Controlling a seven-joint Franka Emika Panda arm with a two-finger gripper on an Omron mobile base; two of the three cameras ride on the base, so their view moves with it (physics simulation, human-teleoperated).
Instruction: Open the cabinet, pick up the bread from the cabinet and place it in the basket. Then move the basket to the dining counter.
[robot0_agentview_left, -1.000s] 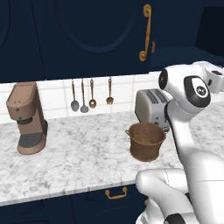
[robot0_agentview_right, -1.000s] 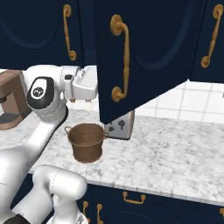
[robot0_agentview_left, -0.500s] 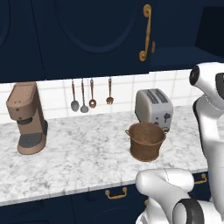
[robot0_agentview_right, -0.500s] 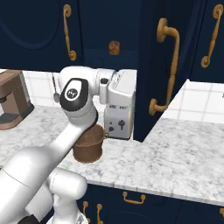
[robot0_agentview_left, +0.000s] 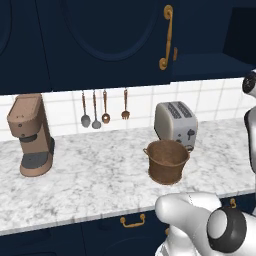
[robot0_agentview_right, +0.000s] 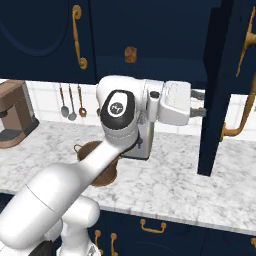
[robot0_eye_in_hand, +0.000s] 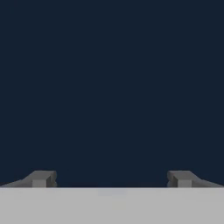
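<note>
Door (robot0_agentview_right: 227, 85) further ajar than before, hand (robot0_agentview_right: 201, 103) spread wide beside it; bread (robot0_agentview_right: 131, 54) in no view.

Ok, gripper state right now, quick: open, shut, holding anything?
Gripper: open, jaws spread wide, nothing between them; it faces a dark navy surface of the cabinet.

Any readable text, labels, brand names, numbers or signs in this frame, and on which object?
No readable text anywhere.
Robot arm joint cap: a small dark emblem, too blurred to read.
Toaster: small dark knobs on the front, no lettering.
Coffee machine: no label visible.
</note>
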